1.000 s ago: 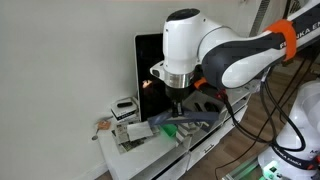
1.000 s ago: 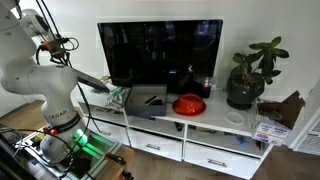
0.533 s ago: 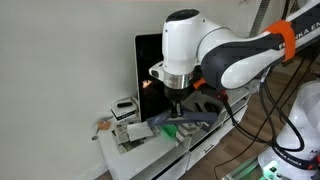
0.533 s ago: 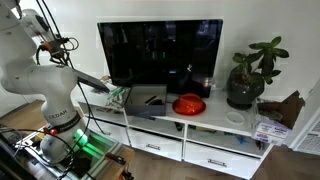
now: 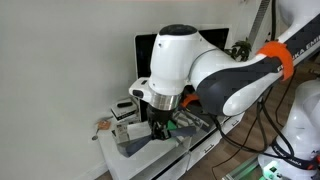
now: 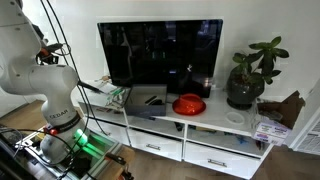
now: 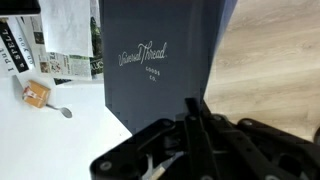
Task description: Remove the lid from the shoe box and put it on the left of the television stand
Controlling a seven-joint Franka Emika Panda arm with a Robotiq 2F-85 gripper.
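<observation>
My gripper point(image 5: 158, 127) is shut on the lid point(image 5: 138, 144), a flat dark grey cardboard lid, and holds it tilted low over one end of the television stand point(image 5: 112, 163). In the wrist view the lid point(image 7: 155, 55) shows pale script lettering, with the fingers point(image 7: 196, 122) clamped on its near edge. The lid partly overhangs the white stand top point(image 7: 50, 135) and the wood floor point(image 7: 270, 60). The open shoe box point(image 6: 148, 100) sits on the stand point(image 6: 215, 122) in front of the TV; the lid point(image 6: 100, 89) shows as a thin dark strip beside it.
A big black TV point(image 6: 160, 50) stands behind. A red hat point(image 6: 189, 104) and a potted plant point(image 6: 250, 75) sit further along the stand. Printed papers point(image 7: 65, 45), a small brown object point(image 7: 37, 93) and a spoon point(image 7: 60, 110) lie on the stand's end, near a white-and-black device point(image 5: 125, 107).
The arm has swung sideways and down with the lid, from in front of the TV to low over the stand's end. The lid now hangs tilted there.
</observation>
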